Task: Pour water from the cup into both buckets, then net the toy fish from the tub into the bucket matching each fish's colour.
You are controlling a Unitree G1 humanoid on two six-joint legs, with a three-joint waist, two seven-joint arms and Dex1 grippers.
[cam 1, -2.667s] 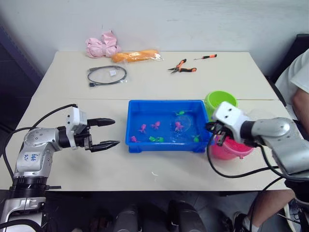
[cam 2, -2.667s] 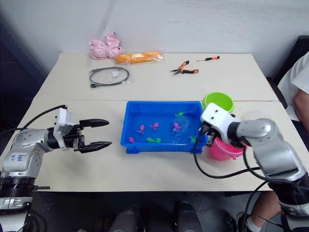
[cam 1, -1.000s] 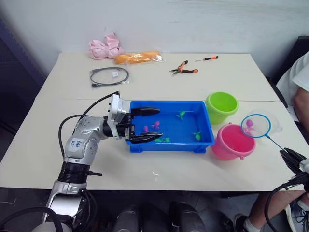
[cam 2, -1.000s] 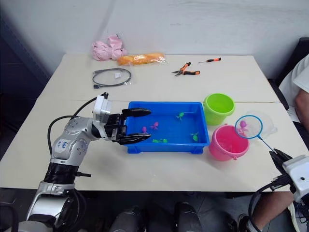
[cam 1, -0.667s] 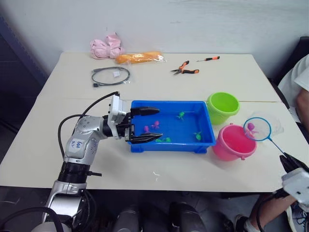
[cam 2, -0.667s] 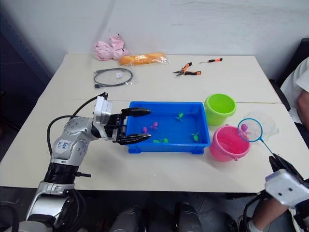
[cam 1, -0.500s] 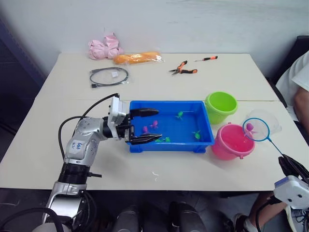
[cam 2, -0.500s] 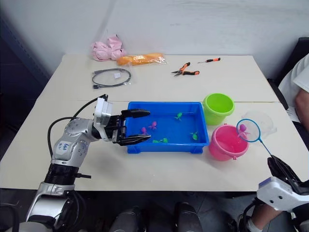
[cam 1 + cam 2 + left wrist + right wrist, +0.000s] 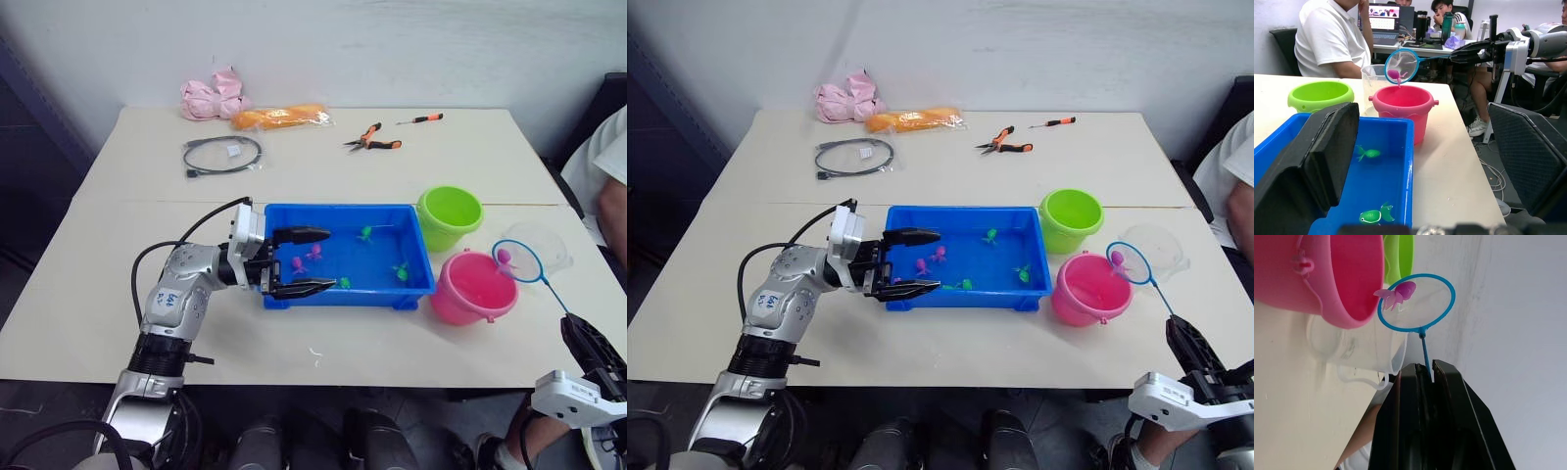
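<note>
The table is big and pale. The blue tub sits in the middle of it, with its long side running left to right. Small pink fish and green fish lie in the tub.

The green bucket stands just beside the tub's far right corner. The pink bucket stands just in front of it, near the tub's right end. The clear cup stands right of the pink bucket, just behind the hoop.

The left gripper reaches over the tub's left end, and its two fingers are wide apart with nothing between them.

The right gripper is held well above the table top at the table's near right edge. Its fingers are squeezed together on the net's thin handle. The handle points up and away from the gripper, slanting toward the left. The hoop is at the far end, held up in the air near the pink bucket's right rim. One pink fish lies in the hoop.

At the back of the table lie a black cable and orange pliers.
</note>
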